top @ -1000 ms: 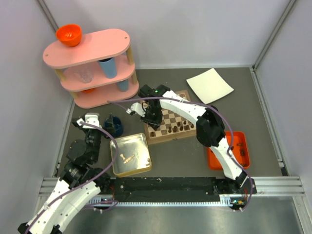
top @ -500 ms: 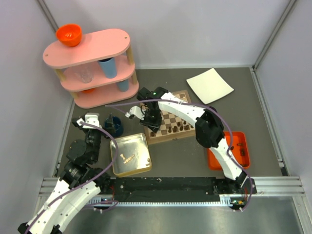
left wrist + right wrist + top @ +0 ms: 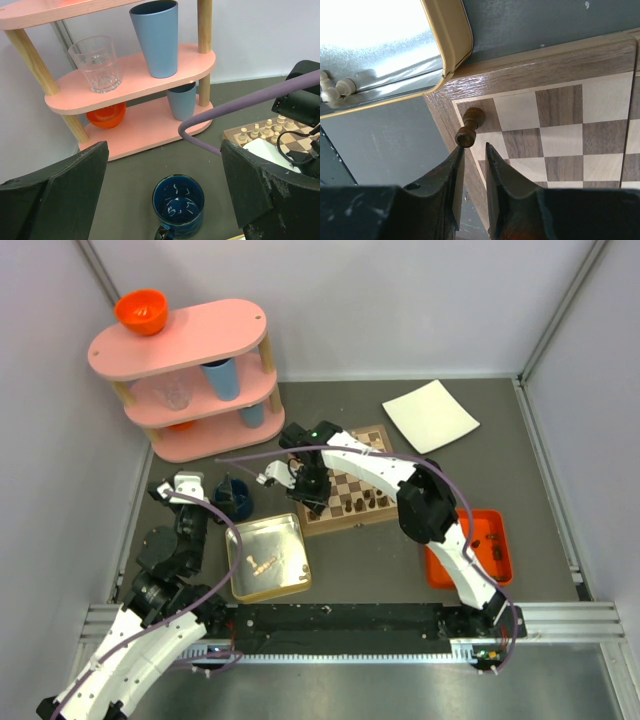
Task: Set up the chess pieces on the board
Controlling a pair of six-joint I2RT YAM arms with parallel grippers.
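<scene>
The right gripper (image 3: 474, 149) hung low over a corner of the chessboard (image 3: 545, 65). Its two fingers (image 3: 451, 175) were drawn close, with only a slim gap between them. Right at the tips, slightly toward the left finger, stood a dark brown pawn (image 3: 470, 127) with its base on the dark corner square. Its head met the line of the fingertips, and it could not be told whether the pads pinched it or merely sat beside it. Beyond the fingers and to their left lay the silver metal tin (image 3: 451, 35), its rounded corner just beside the board's wood rim. Loose cream chessmen (image 3: 335, 87) lay inside it.

From overhead, a row of dark chessmen (image 3: 365, 503) stood on the board close by this gripper. Back toward the arm's base, an orange tray (image 3: 503, 568) held a few more dark pieces (image 3: 488, 540).

The left gripper (image 3: 164, 160) was spread wide and held nothing. Below it, between its fingers, a dark blue mug (image 3: 178, 205) sat on the table. Ahead rose the pink shelf (image 3: 135, 80), bearing a tall blue cup (image 3: 156, 37), a clear glass (image 3: 97, 62), an orange bowl (image 3: 105, 114) and a small blue cup (image 3: 181, 100). Off to its right, standing cream chessmen (image 3: 262, 131) lined the board's edge, well apart from the fingers.
</scene>
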